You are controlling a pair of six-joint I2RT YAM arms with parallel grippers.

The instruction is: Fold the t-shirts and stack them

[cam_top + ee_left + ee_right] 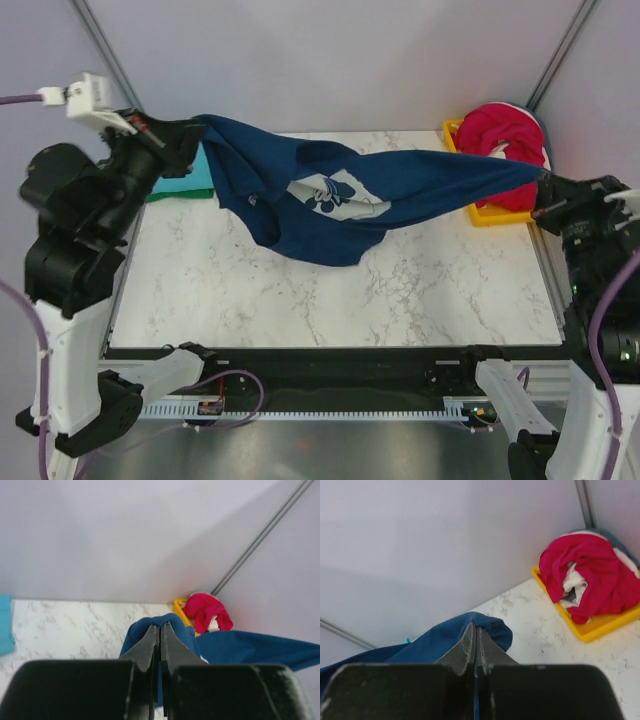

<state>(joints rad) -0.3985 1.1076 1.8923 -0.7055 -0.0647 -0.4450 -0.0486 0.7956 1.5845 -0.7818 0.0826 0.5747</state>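
Note:
A navy blue t-shirt [330, 200] with a pale chest print hangs stretched in the air between both grippers, its middle sagging toward the marble table. My left gripper [190, 128] is shut on its left end, seen in the left wrist view [161, 626] with blue cloth [145, 630] pinched between the tips. My right gripper [545, 182] is shut on its right end, also seen in the right wrist view [476, 626] with blue cloth [440, 637] around the tips. A magenta-red t-shirt [505, 135] with a white one [575, 582] lies bundled at the back right. A teal t-shirt [185, 185] lies flat at the back left.
The red and white shirts sit in a yellow plastic tray [490, 213] at the back right corner. Grey walls with metal posts close the back and sides. The marble table [330, 300] has a black rail along its near edge.

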